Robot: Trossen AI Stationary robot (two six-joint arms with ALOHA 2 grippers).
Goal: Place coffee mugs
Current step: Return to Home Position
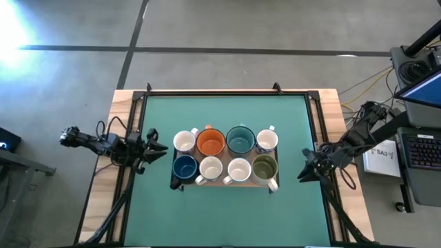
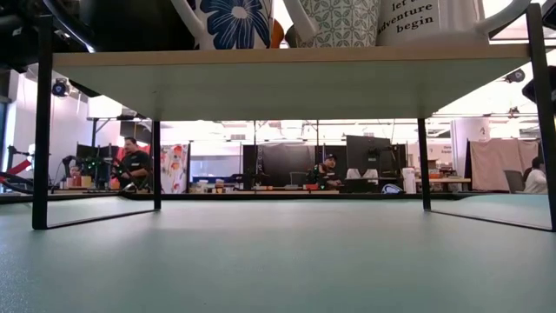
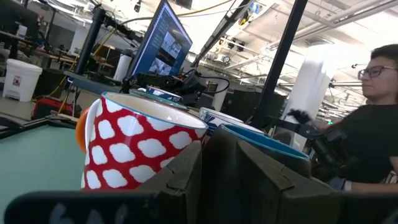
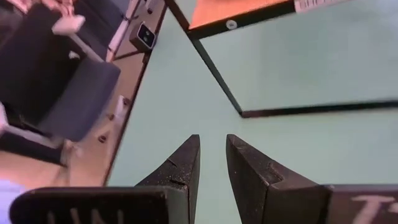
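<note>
Eight coffee mugs stand upright in two rows on a wooden shelf [image 2: 287, 80] raised on black legs at the table's middle. The far row holds a white [image 1: 185, 141], an orange [image 1: 211, 142], a teal [image 1: 240, 140] and a white mug [image 1: 267, 140]. The near row holds a navy [image 1: 185, 166], two white [image 1: 210, 167] [image 1: 238, 169] and an olive mug [image 1: 264, 167]. My left gripper [image 1: 158, 150] hangs left of the shelf, facing a mug with a red, white-patterned outside [image 3: 137, 149]. My right gripper [image 1: 305, 170] hangs right of the shelf. The fingers of each stand narrowly apart with nothing between them.
Black rails [image 1: 138, 103] frame the green table top [image 1: 227, 220]. The shelf's black foot bar [image 4: 298, 110] lies on the mat ahead of my right gripper. A desk with a keyboard [image 1: 420, 148] stands off the right edge. People sit in the room behind [image 2: 326, 169].
</note>
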